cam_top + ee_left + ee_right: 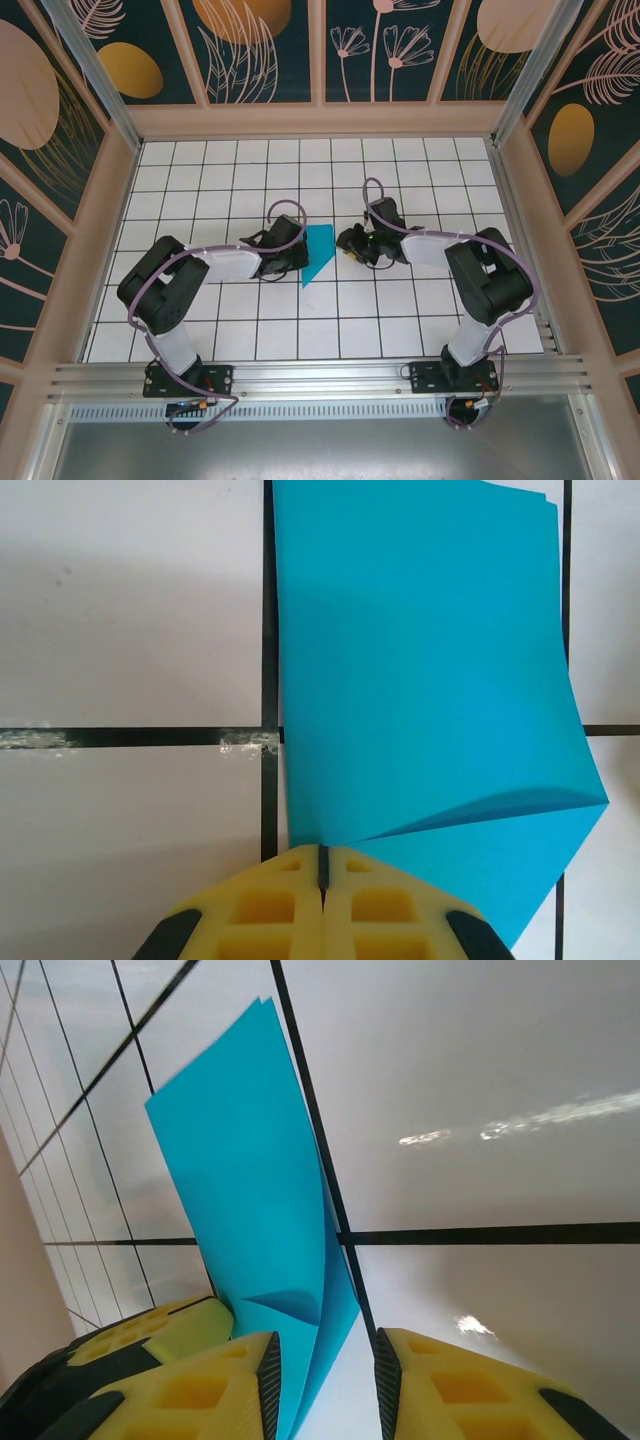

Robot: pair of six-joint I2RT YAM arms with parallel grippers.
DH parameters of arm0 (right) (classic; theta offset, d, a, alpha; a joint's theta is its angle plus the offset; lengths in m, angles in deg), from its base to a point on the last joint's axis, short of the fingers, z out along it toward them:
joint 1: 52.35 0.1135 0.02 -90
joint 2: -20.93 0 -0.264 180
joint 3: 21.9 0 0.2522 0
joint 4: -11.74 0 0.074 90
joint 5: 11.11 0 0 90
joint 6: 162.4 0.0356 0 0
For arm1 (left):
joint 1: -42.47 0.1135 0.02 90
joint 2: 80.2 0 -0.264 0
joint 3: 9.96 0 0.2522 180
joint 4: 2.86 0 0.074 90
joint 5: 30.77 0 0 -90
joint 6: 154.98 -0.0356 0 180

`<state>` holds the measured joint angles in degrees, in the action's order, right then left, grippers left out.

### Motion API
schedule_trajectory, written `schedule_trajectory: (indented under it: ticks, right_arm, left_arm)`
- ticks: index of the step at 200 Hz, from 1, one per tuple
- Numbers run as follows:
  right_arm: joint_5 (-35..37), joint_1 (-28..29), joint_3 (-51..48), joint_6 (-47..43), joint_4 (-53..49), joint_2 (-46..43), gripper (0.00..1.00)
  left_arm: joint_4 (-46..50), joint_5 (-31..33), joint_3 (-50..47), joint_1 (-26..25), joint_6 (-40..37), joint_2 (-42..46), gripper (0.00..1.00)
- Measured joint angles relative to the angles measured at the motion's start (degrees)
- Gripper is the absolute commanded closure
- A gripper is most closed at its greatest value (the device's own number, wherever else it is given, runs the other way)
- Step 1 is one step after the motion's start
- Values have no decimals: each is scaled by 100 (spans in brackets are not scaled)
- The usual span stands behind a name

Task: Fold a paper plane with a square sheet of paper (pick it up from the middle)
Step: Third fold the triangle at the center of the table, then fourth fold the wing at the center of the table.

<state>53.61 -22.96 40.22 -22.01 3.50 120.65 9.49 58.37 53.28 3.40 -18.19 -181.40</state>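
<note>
The left fingers (285,915) are pinched shut on a corner of the folded sheet of paper (420,660); the right fingers (470,1385) stand narrowly parted, just off its right edge.

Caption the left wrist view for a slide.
Left gripper, shut, pinches the folded teal paper by its near edge on the tiled table.

- White tiled tabletop with thin black grid lines (250,330): the landmark surface, evenly lit, with bright glare streaks (520,1120) in the right wrist view.
- Pale wooden frame (320,120): borders the tabletop's far, left and right edges.
- Dark teal wall panels printed with peach and orange leaves and flowers (270,50): rise above the tabletop on three sides.
- Ribbed aluminium rail (320,375): runs along the tabletop's near edge.
</note>
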Motion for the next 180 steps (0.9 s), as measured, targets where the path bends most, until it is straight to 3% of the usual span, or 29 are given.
schedule_trajectory:
  ticks: [82,180]
  right_arm:
    - [-271,225,317,-101,-83,428,69]
    - [-1104,258,409,-538,-11,765,81]
  left_arm:
    - [4,9,4,0,0,-7,100]
    - [39,4,24,0,-2,-4,100]
